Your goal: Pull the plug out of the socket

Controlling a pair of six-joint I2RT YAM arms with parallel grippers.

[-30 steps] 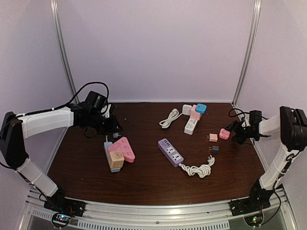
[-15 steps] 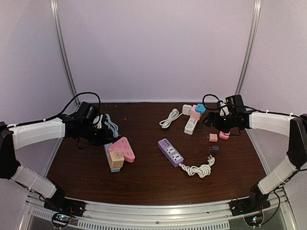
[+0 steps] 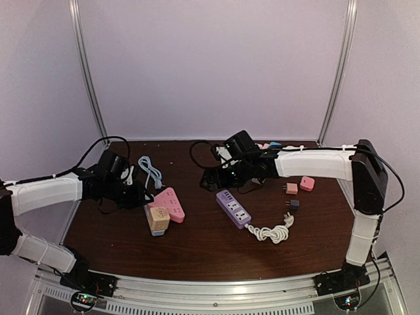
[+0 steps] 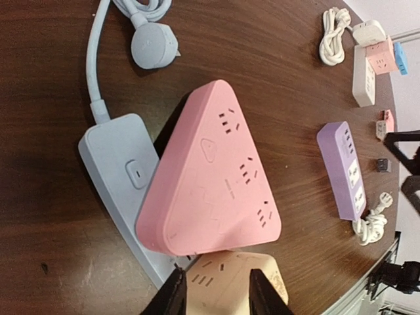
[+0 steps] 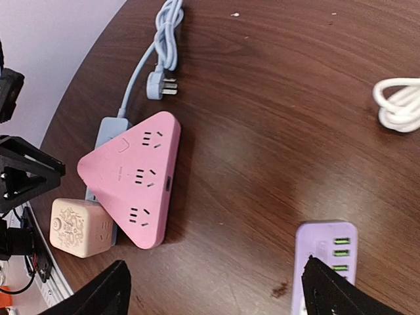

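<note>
- Our left tool (image 4: 213, 289), at the bottom of its frame, shows a narrow gap between its jaws and grips nothing.
- The pink triangular adapter (image 4: 213, 177) sits on the grey-blue strip (image 4: 121, 167) at centre frame, with the beige cube (image 5: 75, 226) beside it.
- Our right tool (image 5: 215, 279) gapes wide and empty above the counter (image 5: 262, 131).

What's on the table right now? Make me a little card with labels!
blue strip: pink triangle adapter and beige cube adapter sit on it
blue plug: lying loose on the table
purple strip: apart, nothing plugged in
left gripper: partly open, near the beige cube adapter, holding nothing
right gripper: wide open, above the table between the pink triangle adapter and the purple strip, holding nothing
</note>
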